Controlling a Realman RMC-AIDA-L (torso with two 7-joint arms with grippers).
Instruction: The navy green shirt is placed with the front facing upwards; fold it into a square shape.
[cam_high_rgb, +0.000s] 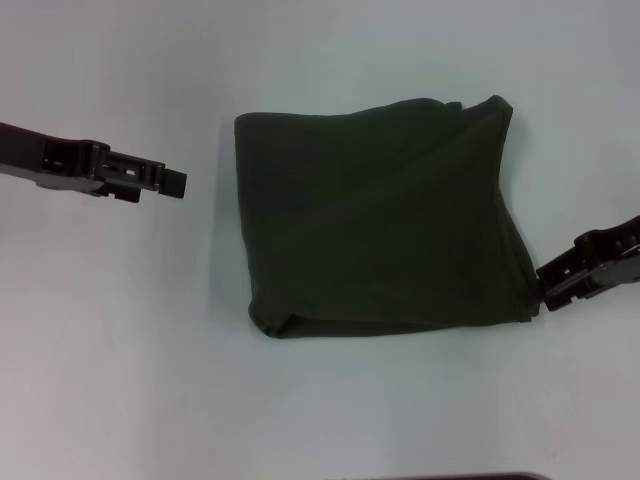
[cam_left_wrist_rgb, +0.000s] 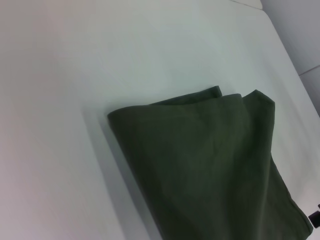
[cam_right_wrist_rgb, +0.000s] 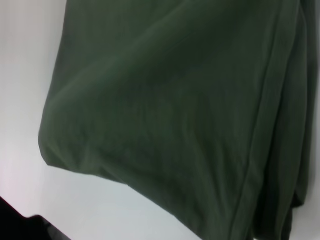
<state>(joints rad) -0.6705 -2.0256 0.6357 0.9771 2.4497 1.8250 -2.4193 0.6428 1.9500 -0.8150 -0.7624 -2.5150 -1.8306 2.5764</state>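
Folded navy green shirt (cam_high_rgb: 380, 215), lettering hidden.

1 navy green shirt (cam_high_rgb: 385, 215), 2 pincers: left pincer (cam_high_rgb: 176, 184), right pincer (cam_high_rgb: 548, 285).

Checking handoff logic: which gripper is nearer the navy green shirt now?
Right. The right gripper sits at the navy green shirt's near right corner, about touching its edge. The left gripper hangs off the shirt's left side, with bare table between.
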